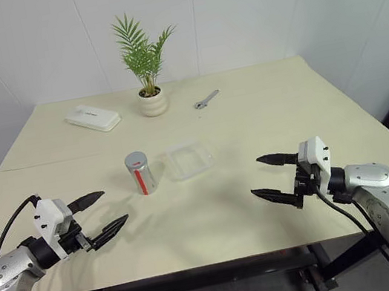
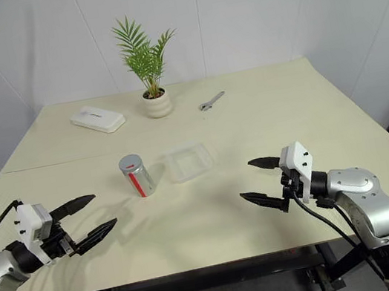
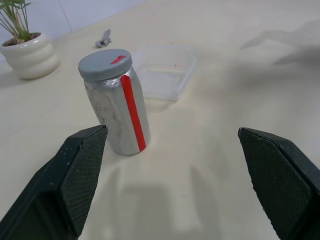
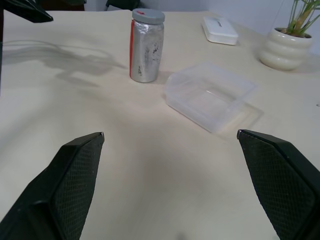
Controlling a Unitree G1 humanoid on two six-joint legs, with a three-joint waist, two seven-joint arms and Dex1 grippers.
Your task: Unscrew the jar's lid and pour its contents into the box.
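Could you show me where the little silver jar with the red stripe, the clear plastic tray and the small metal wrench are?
Opaque silver jar with red stripe (image 1: 141,176), left eye view, on its side wall.
Clear square plastic tray (image 1: 189,159), left eye view, on its floor.
Small silver metal wrench (image 1: 207,99), left eye view, mid-handle.

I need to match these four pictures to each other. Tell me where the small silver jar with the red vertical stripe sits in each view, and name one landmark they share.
Left eye view: small opaque silver jar with a red stripe, centre-left on the table, upright.
Right eye view: centre-left.
Left wrist view: upper left of centre, stripe facing the camera.
Right wrist view: top, left of centre.
Shared landmark: the shallow clear plastic square box right beside the jar, not touching.
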